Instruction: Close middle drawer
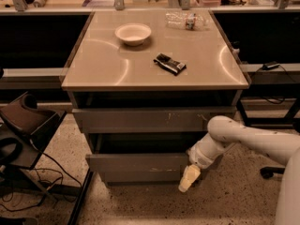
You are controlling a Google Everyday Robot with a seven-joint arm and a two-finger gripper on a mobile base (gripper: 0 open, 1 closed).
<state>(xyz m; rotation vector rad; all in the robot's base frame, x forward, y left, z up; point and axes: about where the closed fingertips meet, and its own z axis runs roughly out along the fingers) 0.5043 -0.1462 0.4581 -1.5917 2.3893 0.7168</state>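
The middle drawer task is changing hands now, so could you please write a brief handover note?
Wide, shallow grey middle drawer: pulled out, inside showing, under the scratched grey drawer front.
Cream-tipped gripper: low at the right end of the middle drawer's plain front, pointing floorward; contact unclear.
Done: gripper is at the drawer.
Left: push the drawer in until flush.

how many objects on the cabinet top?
3: bowl rear left, dark packet near the centre, bottle lying rear right. None look hidden. The gripper is down at the middle drawer front.
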